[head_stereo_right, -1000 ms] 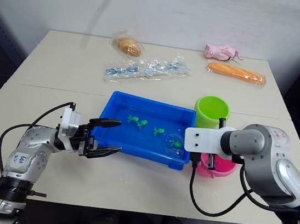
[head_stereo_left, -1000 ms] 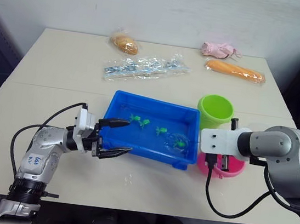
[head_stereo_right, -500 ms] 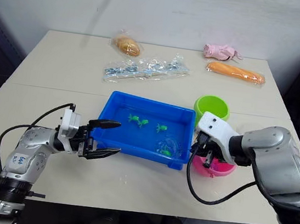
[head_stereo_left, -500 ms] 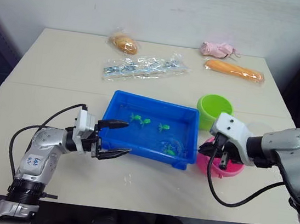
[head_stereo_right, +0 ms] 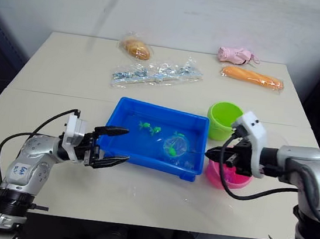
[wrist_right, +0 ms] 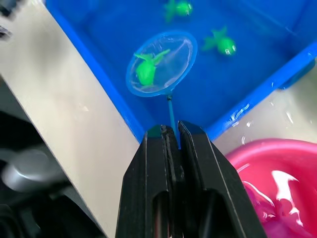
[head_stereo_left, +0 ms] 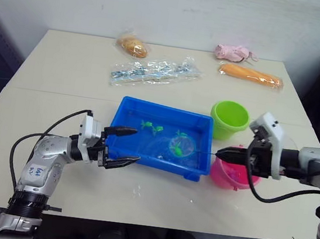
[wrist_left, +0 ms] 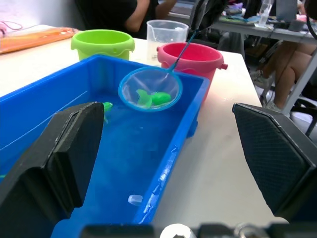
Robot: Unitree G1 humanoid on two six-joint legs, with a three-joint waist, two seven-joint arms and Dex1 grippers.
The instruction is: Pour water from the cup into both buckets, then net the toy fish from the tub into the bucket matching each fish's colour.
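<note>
One green toy fish (wrist_left: 152, 98) now lies in the small blue-rimmed mesh net (wrist_right: 160, 63), lifted clear of the water over the shallow bright blue plastic tub (head_stereo_left: 126, 112); a second ago the hoop sat lower, at the tub's near right corner. That means a catch, bound by my reckoning for the lime green plastic bucket (head_stereo_left: 229, 118) just behind the pink plastic bucket (head_stereo_left: 228, 174). The right tool (wrist_right: 171, 136) is pinching the thin blue handle; the left tool (head_stereo_left: 122, 147) hangs spread beside the tub. What the pink bucket holds is hard to make out.

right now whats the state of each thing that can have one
net: lifted over the tub, one green fish in it
tub: holds water and green fish
pink bucket: upright, wet inside
green bucket: upright
cup: upright
right end effector: shut on the net's handle
left end effector: open, empty
</note>
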